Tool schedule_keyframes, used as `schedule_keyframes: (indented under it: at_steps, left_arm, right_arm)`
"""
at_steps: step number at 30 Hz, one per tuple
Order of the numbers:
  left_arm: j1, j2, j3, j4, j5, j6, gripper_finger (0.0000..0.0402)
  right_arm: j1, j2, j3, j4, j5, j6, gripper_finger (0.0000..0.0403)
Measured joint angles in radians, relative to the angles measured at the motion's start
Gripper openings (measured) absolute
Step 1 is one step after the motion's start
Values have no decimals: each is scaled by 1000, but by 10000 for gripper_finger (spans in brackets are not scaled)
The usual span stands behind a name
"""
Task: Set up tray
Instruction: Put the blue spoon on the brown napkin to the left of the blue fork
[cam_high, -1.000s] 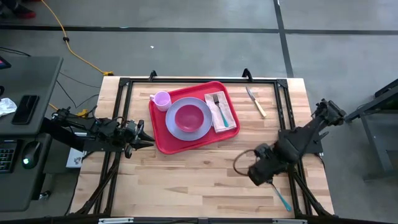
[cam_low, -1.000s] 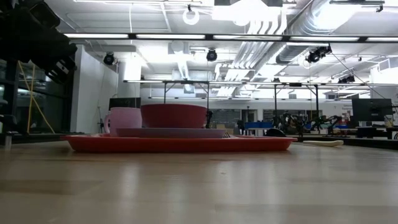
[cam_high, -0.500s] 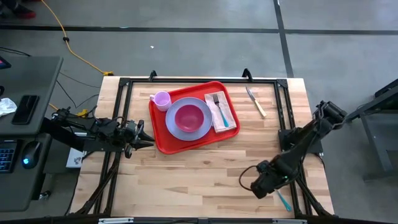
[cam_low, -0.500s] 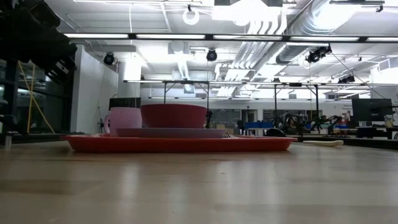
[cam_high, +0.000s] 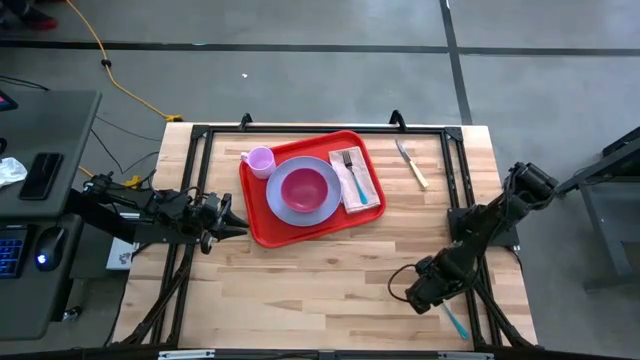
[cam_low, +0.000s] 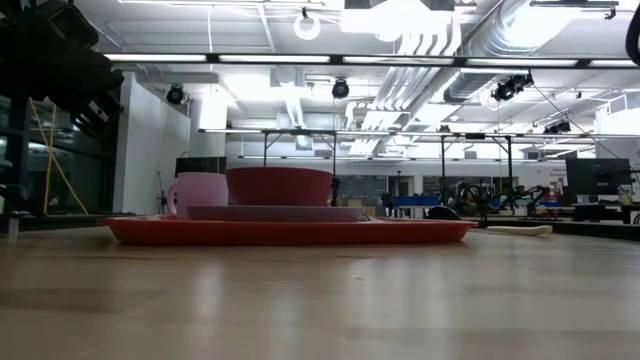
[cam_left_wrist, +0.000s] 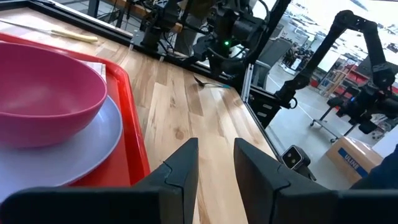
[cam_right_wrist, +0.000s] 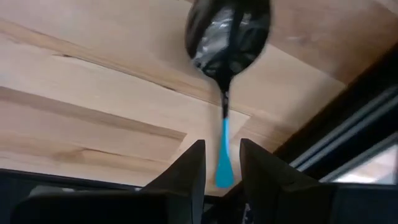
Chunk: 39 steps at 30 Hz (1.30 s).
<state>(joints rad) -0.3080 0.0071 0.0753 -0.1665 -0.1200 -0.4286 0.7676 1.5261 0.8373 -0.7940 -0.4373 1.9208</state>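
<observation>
Over the spoon (cam_right_wrist: 226, 37), right gripper (cam_right_wrist: 219, 163) jaws slightly apart, empty

Robotics lab/workshop: exposed white ceiling ducts (cam_low: 500, 30) w/ strip lights, grey concrete floor (cam_high: 300, 80), more dark robot arms (cam_left_wrist: 367, 56) on benches, yellow cable (cam_high: 115, 70) across floor.

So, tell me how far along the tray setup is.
Done: the tray holds a cup, plate with bowl, and napkin with fork. In hand: the right pincer hovers open over the spoon. Left: spoon and knife, both on the table.
</observation>
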Motion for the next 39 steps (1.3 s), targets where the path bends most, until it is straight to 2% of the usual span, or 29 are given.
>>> schedule_keyframes:
  at_steps: [9, 32, 39]
  left_arm:
    - [0, 0, 0, 0, 0, -1, 134]
    - [0, 0, 0, 0, 0, -4, 134]
    - [0, 0, 0, 0, 0, -4, 134]
  right_arm:
    - [20, 0, -88, 120, -14, 34, 78]
    - [18, 0, -101, 136, -6, 32, 78]
    - [18, 0, -101, 145, -42, 45, 78]
